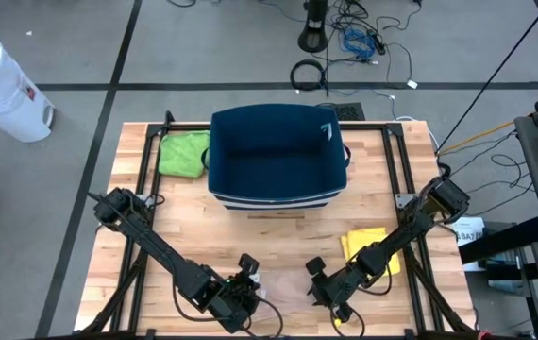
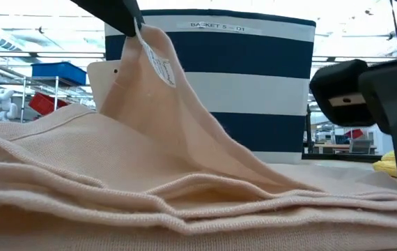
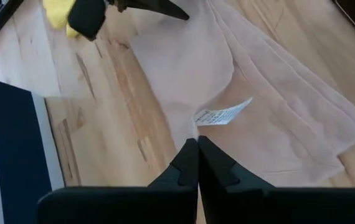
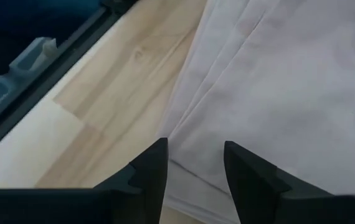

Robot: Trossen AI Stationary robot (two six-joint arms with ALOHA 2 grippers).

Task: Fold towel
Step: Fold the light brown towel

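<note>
A pale beige towel (image 2: 184, 188) (image 1: 283, 286) lies in several layers on the wooden table near its front edge, between my two grippers. One part, with a white label (image 3: 222, 114), is pulled up into a peak. My left gripper (image 3: 197, 144) is shut on that peak; the low view shows it at the top left (image 2: 130, 21). My right gripper (image 4: 195, 152) is open, and its fingers stand over the towel's layered edge (image 4: 190, 124) at the towel's right side (image 1: 318, 280). I cannot tell whether they touch it. My left gripper pinches the towel between its two fingers at a spot right beside the label (image 3: 194, 133). The fingers slant down from the table's near left side. The held part is lifted into a tent-like peak (image 2: 150, 49). The rest of the towel lies slack on the table.
A navy and white striped basket (image 1: 278, 156) stands at the middle of the far side. A green cloth (image 1: 184, 153) lies to its left and a yellow cloth (image 1: 363, 247) lies by the right arm. Black frame rails (image 1: 146, 161) run along the table's sides.
</note>
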